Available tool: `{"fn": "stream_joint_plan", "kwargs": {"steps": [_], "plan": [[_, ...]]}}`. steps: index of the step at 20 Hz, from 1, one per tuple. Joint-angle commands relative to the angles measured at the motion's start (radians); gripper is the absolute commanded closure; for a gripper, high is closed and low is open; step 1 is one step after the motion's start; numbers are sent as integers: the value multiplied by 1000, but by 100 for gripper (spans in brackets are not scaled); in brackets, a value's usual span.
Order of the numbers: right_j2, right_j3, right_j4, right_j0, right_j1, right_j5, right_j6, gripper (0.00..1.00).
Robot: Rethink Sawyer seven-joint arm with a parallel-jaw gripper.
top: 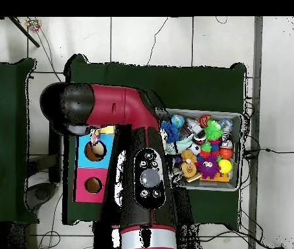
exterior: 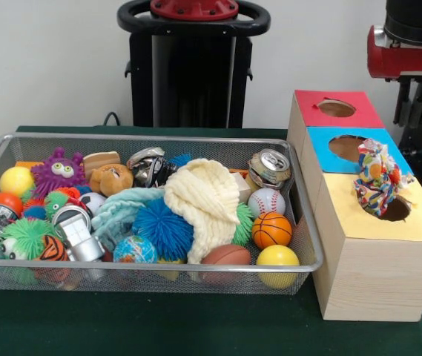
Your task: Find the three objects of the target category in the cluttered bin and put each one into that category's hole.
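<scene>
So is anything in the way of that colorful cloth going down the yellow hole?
Nothing visible blocks it. The colorful cloth stands bunched upright right at the yellow hole. Its bottom end sits over the opening, and the part of the hole beside it looks dark and open.

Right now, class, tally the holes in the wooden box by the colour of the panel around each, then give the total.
red hole: 1
blue hole: 1
yellow hole: 1, with a patterned cloth sticking out of it
Total: 3
</scene>
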Motion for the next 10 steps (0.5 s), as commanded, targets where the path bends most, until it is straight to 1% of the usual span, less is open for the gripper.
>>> {"fn": "stream_joint_plan", "kwargs": {"steps": [1,5,10], "plan": [[-13,7,-72,-4,61,-99,114,100],[-22,-18,-99,0,97,-133,128,100],[-15,-13,-108,-5,115,-168,135,100]]}}
